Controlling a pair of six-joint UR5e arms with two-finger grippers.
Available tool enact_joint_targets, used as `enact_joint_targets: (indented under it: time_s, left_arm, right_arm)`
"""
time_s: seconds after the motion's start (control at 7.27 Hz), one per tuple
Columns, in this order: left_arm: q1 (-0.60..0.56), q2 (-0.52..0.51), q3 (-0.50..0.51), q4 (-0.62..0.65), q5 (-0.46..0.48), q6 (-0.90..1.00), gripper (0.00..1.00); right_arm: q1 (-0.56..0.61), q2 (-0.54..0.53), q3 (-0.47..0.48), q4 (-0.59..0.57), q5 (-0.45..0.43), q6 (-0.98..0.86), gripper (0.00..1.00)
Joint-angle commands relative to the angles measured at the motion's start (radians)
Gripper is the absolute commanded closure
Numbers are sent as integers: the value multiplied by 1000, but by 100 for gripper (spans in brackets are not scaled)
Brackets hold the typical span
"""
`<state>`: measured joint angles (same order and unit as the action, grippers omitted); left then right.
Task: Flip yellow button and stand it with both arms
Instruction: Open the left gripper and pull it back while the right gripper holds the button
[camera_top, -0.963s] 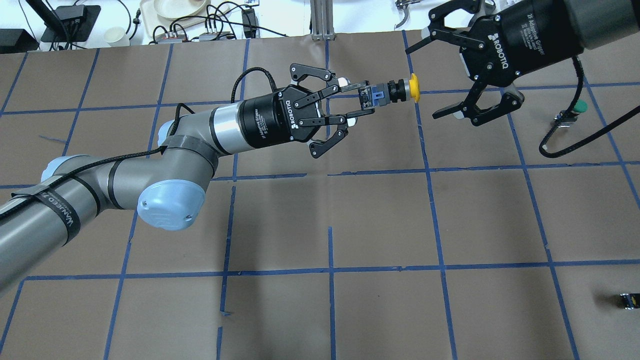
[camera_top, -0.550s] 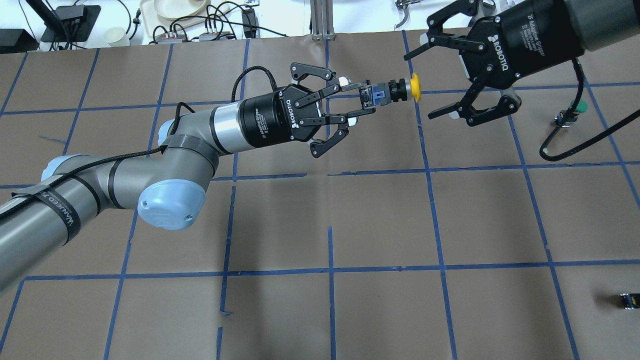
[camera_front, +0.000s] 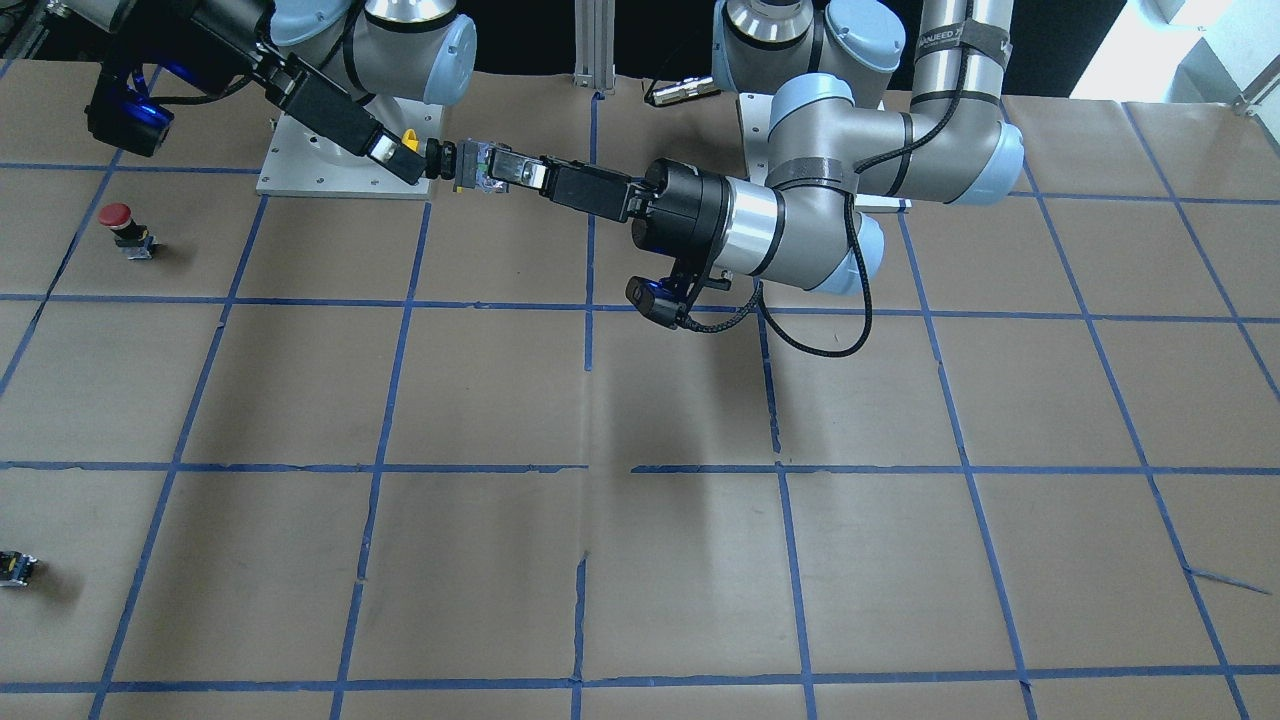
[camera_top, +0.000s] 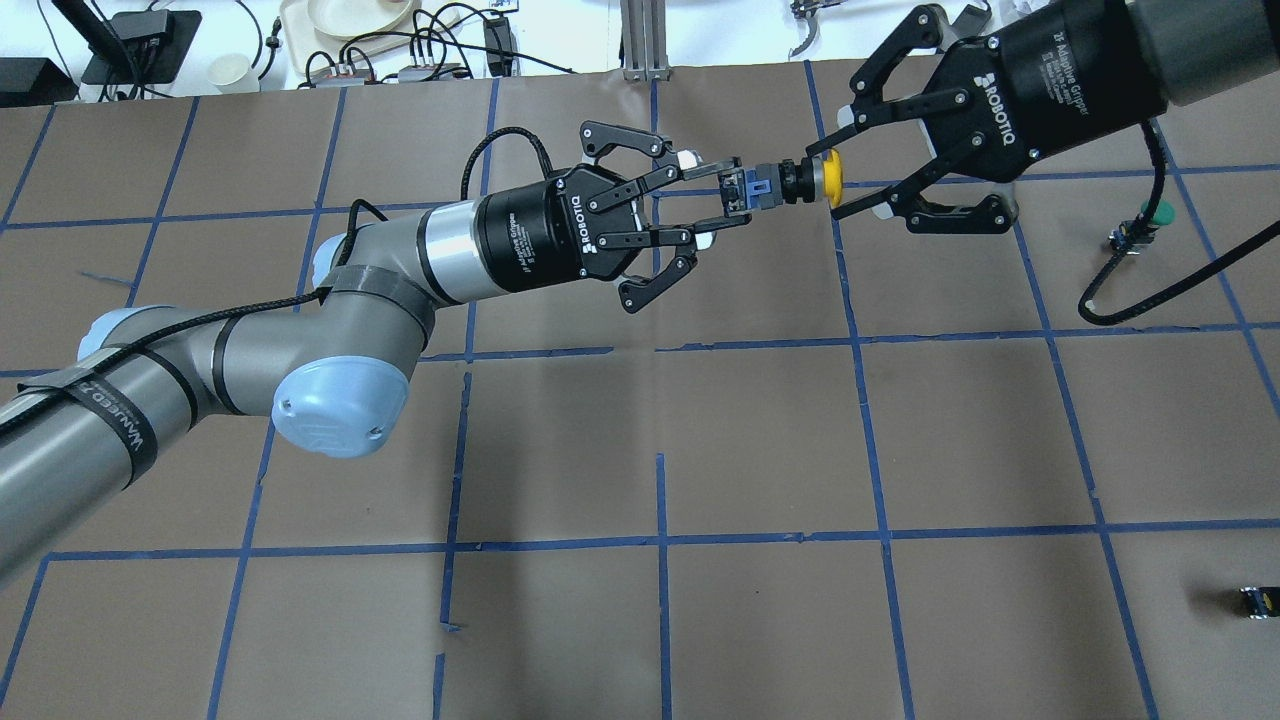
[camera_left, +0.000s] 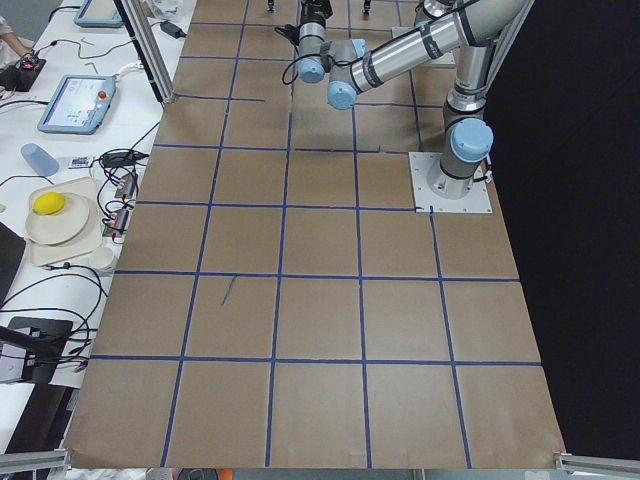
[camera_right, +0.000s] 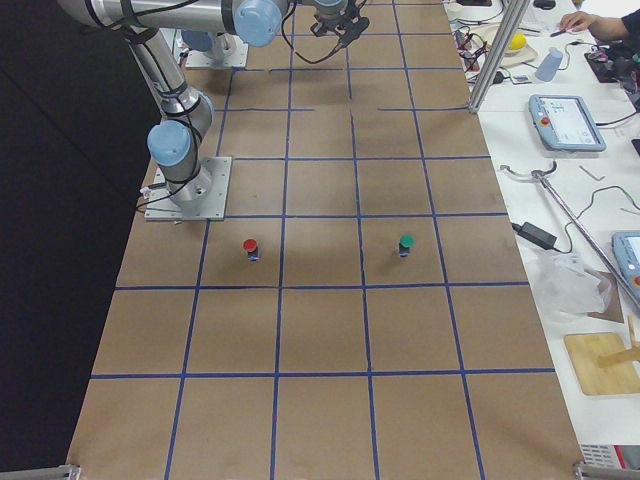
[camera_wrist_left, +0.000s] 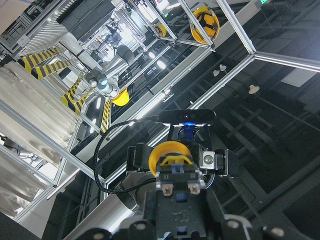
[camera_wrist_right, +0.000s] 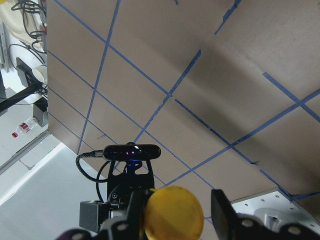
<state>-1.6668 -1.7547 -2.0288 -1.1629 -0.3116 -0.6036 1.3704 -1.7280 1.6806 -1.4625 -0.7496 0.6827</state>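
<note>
On my overhead view the left end effector (camera_top: 735, 195) is pinching the yellow button (camera_top: 790, 183) by its boxy body. It holds the button in the air above the counter (camera_top: 660, 420), toward 1 o'clock from the counter's middle. The button lies sideways, with its yellow cap facing 3 o'clock.

The right end effector (camera_top: 825, 183) reaches in from 2 o'clock with its fingers spread, one on either side of the cap. My right wrist camera shows a clear gap between the cap and one finger (camera_wrist_right: 223, 210). The other finger sits so close to the cap that I cannot tell whether it touches.

A green-capped button (camera_top: 1158, 212) stands on the counter at 3 o'clock of the held button, well apart from it. A red-capped button stands out at 4 o'clock, cut off by the picture's edge. In the right-side view the red-capped button (camera_right: 250, 246) stands upright at 9 o'clock of the green one.
</note>
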Motion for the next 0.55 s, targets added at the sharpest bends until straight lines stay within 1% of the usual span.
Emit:
enact_joint_targets:
  time_s: [0.0, 0.14, 0.28, 0.41]
  left_arm:
    - [1, -2, 4, 41, 25, 1, 2]
    - [2, -2, 4, 79, 57, -30, 1]
    - [4, 0, 10, 90, 63, -57, 0]
    - [7, 1, 40, 104, 81, -97, 0]
  right_arm:
    - [-1, 2, 1, 1, 21, 0, 79]
    - [-1, 2, -1, 1, 25, 0, 83]
    - [-1, 4, -1, 1, 26, 0, 84]
    - [-2, 5, -2, -1, 24, 0, 86]
